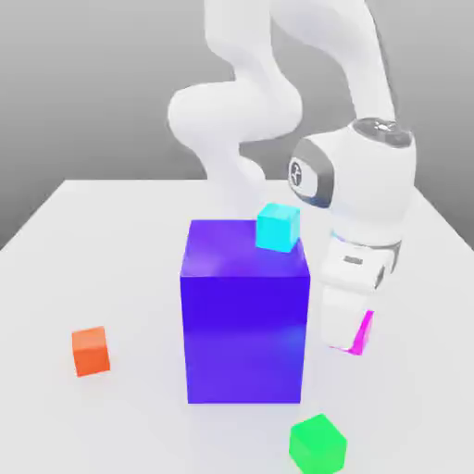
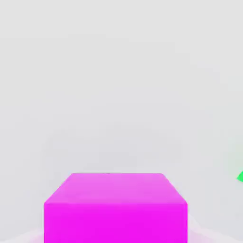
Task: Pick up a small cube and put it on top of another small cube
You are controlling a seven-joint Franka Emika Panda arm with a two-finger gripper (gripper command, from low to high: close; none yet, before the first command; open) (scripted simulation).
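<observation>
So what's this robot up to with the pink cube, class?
The robot's tool is shut on the magenta cube, down low at the white table. A cyan cube sits on the big blue block; the orange cube and green cube lie on the table. No small cube is stacked on another yet.

A glossy, smooth finish marks the big blue-purple block (image 1: 243,338), its front face catching a soft sheen. To the left, the orange cube (image 1: 91,352) looks matt and plastic-like, as does the near green cube (image 1: 318,446). Smooth white plastic-looking shells cover the robot arm (image 1: 368,180) above the smooth, pale table (image 1: 139,417).
</observation>
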